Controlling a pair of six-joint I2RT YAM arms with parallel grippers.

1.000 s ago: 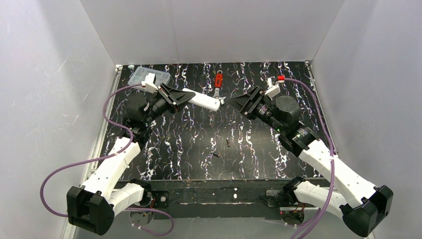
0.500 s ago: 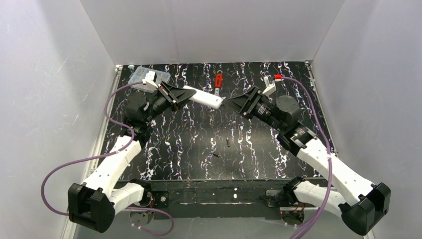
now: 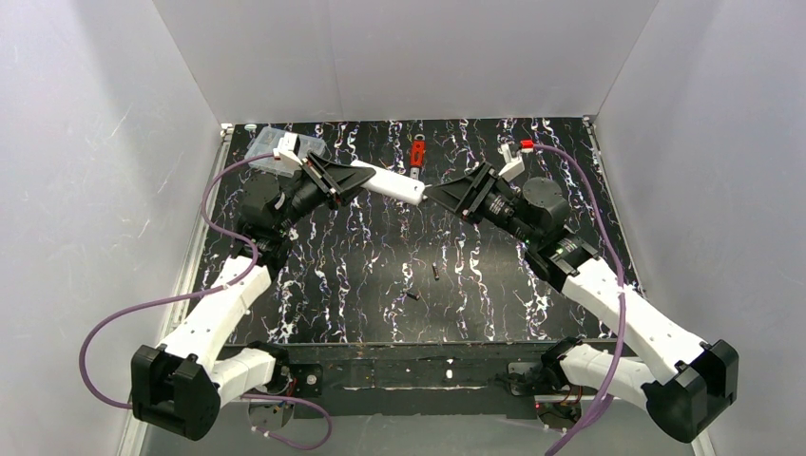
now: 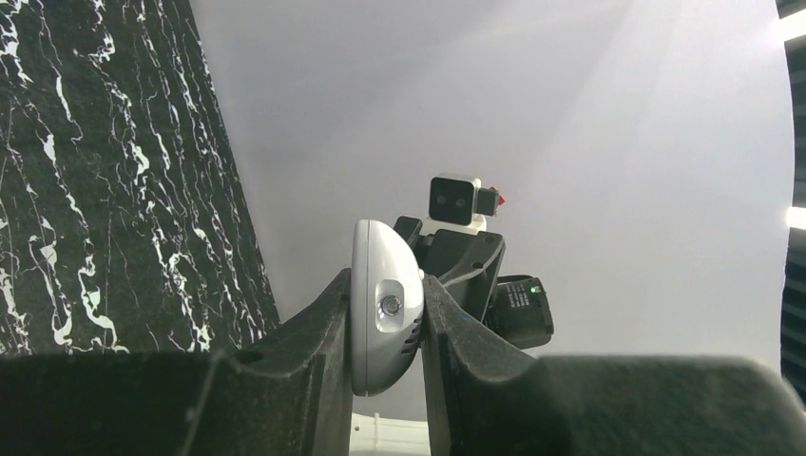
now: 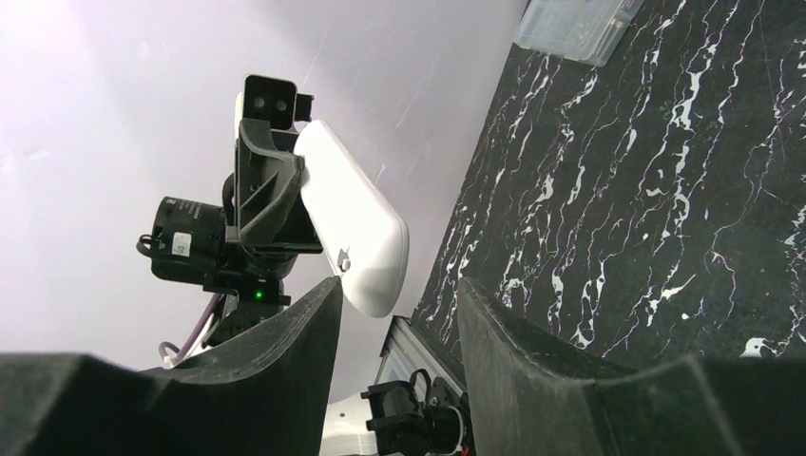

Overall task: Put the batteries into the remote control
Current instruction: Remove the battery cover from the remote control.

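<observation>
the left gripper (image 3: 350,180) clenches the white remote control (image 3: 394,187) aloft over the far middle of the table (image 3: 314,285), its free end between the parted jaws of the right gripper (image 3: 439,193). an off-centre pinch there could twist or drop it. the batteries (image 3: 435,272) lie nearer, close together.

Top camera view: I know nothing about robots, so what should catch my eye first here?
A white remote control hangs above the far middle of the black marbled table, clamped in the left end effector. The right end effector meets its free end, jaws open around the tip. Two tiny batteries lie loose on the table, nearer the arms.
</observation>
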